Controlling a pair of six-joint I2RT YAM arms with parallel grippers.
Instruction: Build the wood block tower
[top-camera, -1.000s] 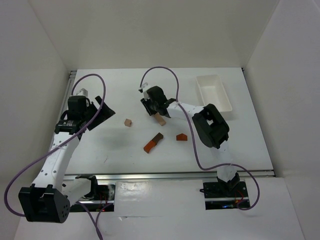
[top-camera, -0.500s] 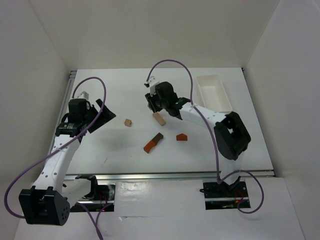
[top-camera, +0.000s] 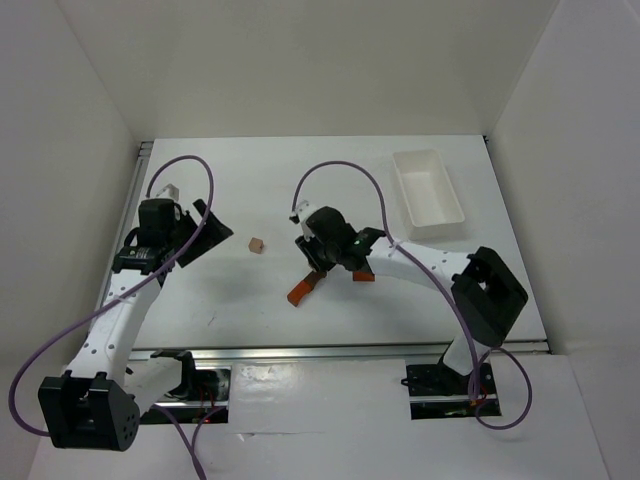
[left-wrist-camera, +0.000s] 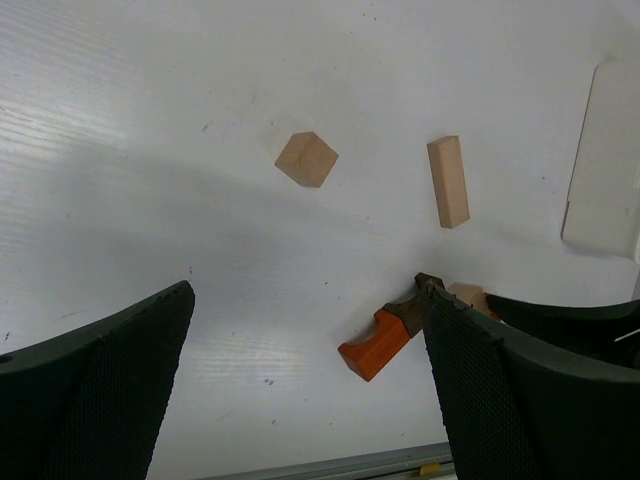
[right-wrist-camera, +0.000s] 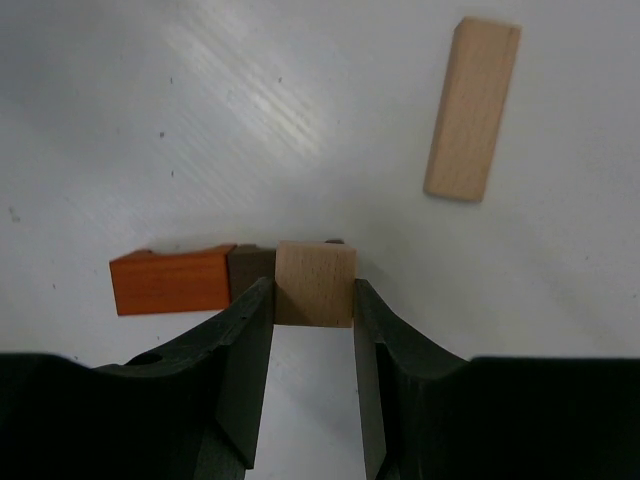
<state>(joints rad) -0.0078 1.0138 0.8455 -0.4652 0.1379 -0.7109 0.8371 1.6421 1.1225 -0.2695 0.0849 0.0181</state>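
Pale tan cube (right-wrist-camera: 315, 283), orange and dark brown bar (right-wrist-camera: 172, 282), white tray (top-camera: 428, 190)

My right end effector (right-wrist-camera: 312, 297) has come back across the counter (right-wrist-camera: 300, 90) from beyond the pale plank (right-wrist-camera: 472, 108) toward the near edge. It now sits at the dark end of the long bar (right-wrist-camera: 175, 282), gripping a pale cube (right-wrist-camera: 315, 283). My right elbow (top-camera: 490, 295) has swung out rightward.

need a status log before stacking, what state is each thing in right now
left pincer: open, holding nothing
bar: flat on table
right pincer: shut on pale block
pale block: gripped, at bar's dark end
pale cube: loose on table
pale plank: lying flat, apart
house piece: on table, unstacked
white tray: nothing inside
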